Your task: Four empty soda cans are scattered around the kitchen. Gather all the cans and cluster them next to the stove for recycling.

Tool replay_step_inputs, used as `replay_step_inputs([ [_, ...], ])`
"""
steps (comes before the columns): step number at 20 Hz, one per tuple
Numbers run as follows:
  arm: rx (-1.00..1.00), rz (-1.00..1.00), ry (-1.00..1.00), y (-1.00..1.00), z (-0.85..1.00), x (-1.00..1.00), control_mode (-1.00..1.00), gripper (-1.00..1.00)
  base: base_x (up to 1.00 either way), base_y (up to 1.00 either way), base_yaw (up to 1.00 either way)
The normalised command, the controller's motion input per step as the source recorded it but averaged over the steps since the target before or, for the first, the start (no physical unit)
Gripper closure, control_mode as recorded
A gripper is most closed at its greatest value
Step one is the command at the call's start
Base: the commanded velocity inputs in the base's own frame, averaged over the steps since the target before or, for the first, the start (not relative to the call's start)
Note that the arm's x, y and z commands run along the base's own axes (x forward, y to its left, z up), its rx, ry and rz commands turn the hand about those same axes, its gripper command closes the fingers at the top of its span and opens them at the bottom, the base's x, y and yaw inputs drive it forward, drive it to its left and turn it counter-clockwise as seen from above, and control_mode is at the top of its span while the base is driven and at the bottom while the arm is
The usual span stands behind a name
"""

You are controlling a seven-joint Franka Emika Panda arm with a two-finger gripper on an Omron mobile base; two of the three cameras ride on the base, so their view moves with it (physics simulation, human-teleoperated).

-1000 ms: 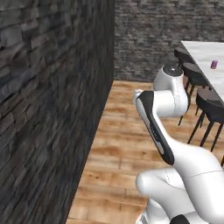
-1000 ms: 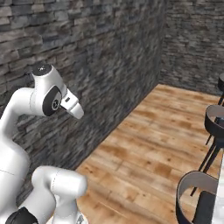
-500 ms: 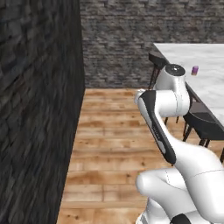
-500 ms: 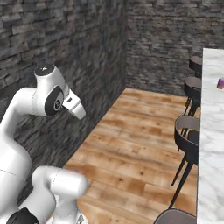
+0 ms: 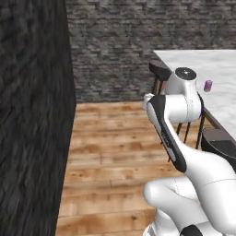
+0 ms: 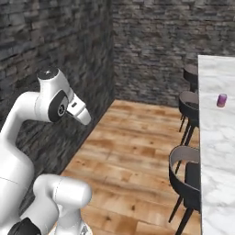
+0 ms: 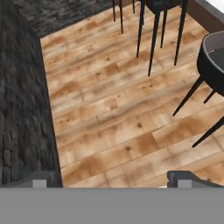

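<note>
No words, numbers or signs can be read anywhere; the small purple soda can point(image 5: 208, 85) on the marble table point(image 5: 221, 78) is too small and blurry to show a label; the stone walls, wood floor and dark stools point(image 6: 189, 170) carry no writing.

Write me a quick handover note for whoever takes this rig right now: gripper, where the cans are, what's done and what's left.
Gripper: open and empty, aimed at the wood floor near the stools.
Cans: one purple soda can stands upright on the marble counter, apart from the arm. I can't place the other cans or the stove from these views.
Done: nothing picked up.
Left: reach this can, grab it, then gather all by the stove.
</note>
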Motion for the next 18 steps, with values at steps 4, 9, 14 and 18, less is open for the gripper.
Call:
replay_step_inputs([
  [4,0.00,0.00,0.00,0.00,0.00,0.00,1.00,-1.00,1.00,0.12,-0.43],
  [9,0.00,0.00,0.00,0.00,0.00,0.00,1.00,-1.00,0.94,0.33,-0.54],
  [14,0.00,0.00,0.00,0.00,0.00,0.00,1.00,-1.00,0.99,0.50,-0.55],
  [18,0.00,0.00,0.00,0.00,0.00,0.00,1.00,-1.00,0.75,0.68,-0.61],
])
